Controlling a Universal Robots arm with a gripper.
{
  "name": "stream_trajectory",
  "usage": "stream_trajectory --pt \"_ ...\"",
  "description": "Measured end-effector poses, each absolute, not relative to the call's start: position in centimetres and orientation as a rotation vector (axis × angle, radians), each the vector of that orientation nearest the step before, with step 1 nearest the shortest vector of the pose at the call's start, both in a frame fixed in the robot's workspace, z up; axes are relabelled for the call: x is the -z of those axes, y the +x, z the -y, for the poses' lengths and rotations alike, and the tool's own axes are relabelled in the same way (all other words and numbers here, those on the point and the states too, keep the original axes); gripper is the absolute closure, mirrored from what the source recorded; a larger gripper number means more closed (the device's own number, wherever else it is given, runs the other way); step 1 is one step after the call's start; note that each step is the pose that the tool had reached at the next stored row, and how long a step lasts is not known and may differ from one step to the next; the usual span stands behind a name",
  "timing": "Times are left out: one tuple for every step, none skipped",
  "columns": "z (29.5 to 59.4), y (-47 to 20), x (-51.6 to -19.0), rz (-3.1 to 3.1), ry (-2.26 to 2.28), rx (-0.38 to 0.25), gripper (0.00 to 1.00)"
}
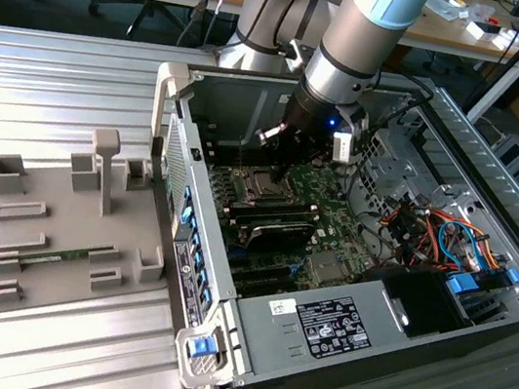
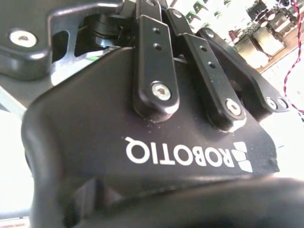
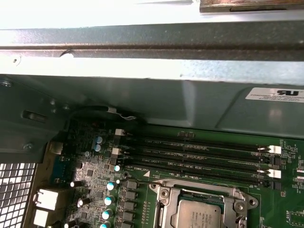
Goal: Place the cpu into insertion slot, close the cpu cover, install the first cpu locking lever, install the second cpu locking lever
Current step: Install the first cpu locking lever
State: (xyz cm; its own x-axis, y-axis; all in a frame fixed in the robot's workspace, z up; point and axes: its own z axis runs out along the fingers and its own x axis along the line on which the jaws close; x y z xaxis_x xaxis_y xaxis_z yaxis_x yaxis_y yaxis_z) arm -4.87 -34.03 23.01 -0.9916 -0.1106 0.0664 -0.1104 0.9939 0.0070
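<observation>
I cannot tell how far my gripper (image 1: pixel 279 163) is open or whether it holds anything; it hangs just above the insertion slot (image 1: pixel 263 187). In the first wrist view the cpu (image 3: pixel 196 214), a flat silver-grey square, lies level in that slot, framed by the cpu cover (image 3: pixel 205 191), beside the long memory slots (image 3: pixel 199 156).

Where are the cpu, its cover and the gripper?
cpu (image 3: pixel 197 216), first wrist view, its grey metal top.
cover (image 3: pixel 202 189), first wrist view, the frame's silver edge.
gripper (image 1: pixel 281 163), exterior view, the black tip above the board.
</observation>
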Motion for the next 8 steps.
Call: stream_trajectory --pt "34.03 -4.87 -23.01 3.070 0.171 0.005 0.90" --pt "34.03 -4.87 -23.01 3.070 0.171 0.005 0.90" --pt "34.02 -4.87 -23.00 3.070 0.170 0.003 0.90" --pt "34.02 -4.88 -23.01 3.070 0.167 -0.016 0.90" --pt "34.02 -4.87 -23.01 3.068 0.157 -0.054 0.90" --pt "33.95 -4.87 -23.01 3.067 0.147 -0.083 0.90" --pt "33.95 -4.87 -23.01 3.067 0.147 -0.083 0.90" --pt "33.94 -4.87 -23.01 3.067 0.147 -0.083 0.90"
